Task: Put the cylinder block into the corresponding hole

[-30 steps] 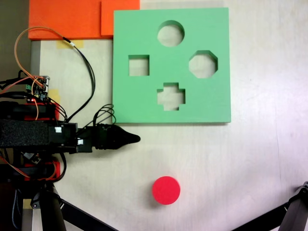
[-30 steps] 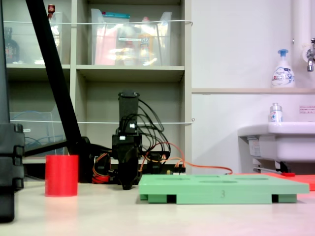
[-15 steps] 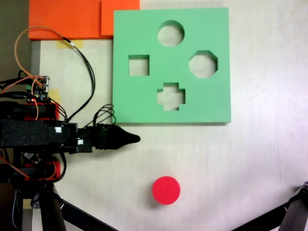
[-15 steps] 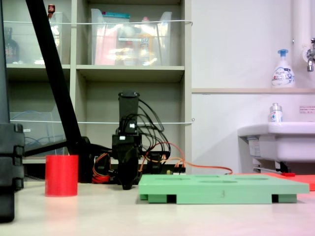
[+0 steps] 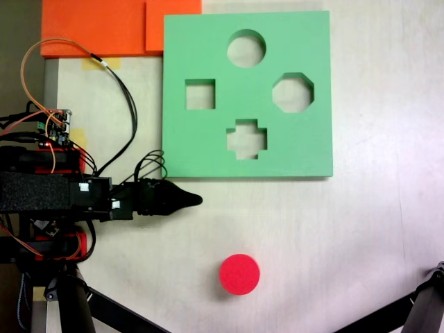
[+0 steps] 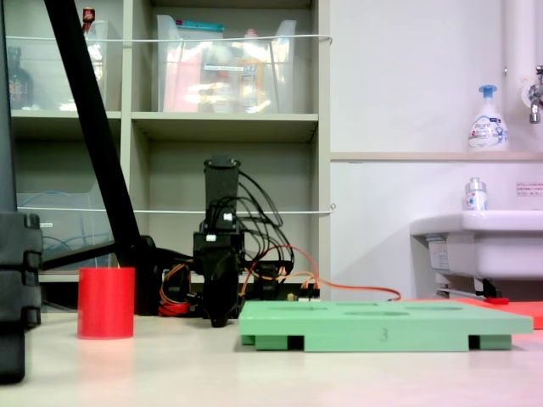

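The cylinder block [image 5: 239,274] is a short red foam cylinder standing upright on the pale table, and it also shows at the left [image 6: 106,303]. The green foam board [image 5: 305,139] lies flat above it, with the round hole [image 5: 246,48] near its top edge, beside an octagonal, a square and a cross cutout. From the side the board [image 6: 382,326] is a low slab. My gripper [image 5: 198,200] is a black pointed tip just below the board's lower left corner, up and left of the block. It hangs low over the table [image 6: 219,320], part open and holding nothing.
Orange foam sheets [image 5: 97,28] lie at the top left, touching the board. The arm's base and wires [image 5: 48,139] fill the left side. Black tripod legs [image 5: 76,305] cross the bottom corners. Behind the table stand a shelf [image 6: 221,127] and a sink [image 6: 484,242].
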